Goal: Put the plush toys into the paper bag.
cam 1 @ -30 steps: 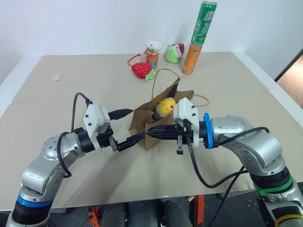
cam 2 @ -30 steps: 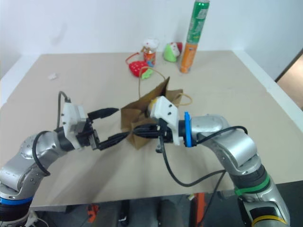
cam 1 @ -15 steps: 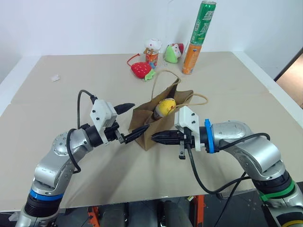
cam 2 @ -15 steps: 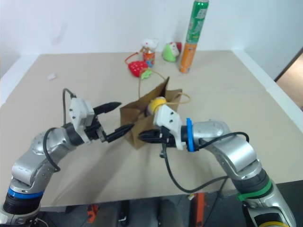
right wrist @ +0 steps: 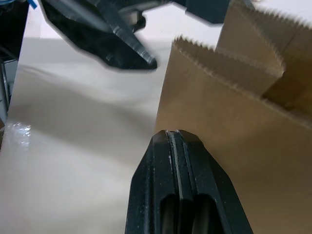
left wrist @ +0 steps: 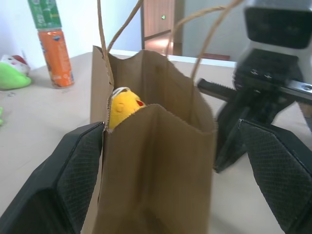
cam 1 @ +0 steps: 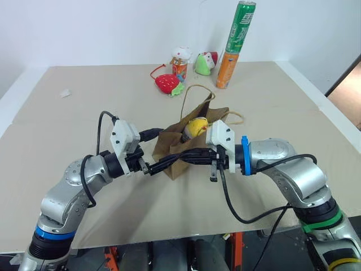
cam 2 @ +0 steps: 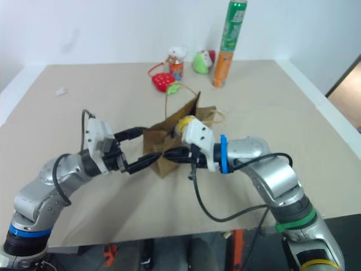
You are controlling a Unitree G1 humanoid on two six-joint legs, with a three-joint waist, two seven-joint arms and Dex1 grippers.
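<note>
Left wrist view: our left hand (left wrist: 161, 195), spread wide, now straddles the paper bag (left wrist: 156, 161) (yellow toy (left wrist: 124, 105) inside); right hand (cam 1: 186, 157), shut and empty, has returned beside it.

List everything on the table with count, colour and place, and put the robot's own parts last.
paper bag: one, brown, standing open at the table's middle, loop handles up.
yellow plush toy: one, yellow, inside the bag, top showing at its mouth.
strawberry plush: one, red with a green leaf, far side of the table.
small figure: one, white and red, behind the strawberry plush.
green plush: one, green, white and red, beside the small figure.
cans: two, green on top of orange, stacked upright at the far edge.
scrap: one, white, far left of the table.
table: one, beige.
left end effector: one, black, open around the bag's near corner.
right end effector: one, black, shut, at the bag's front.
</note>
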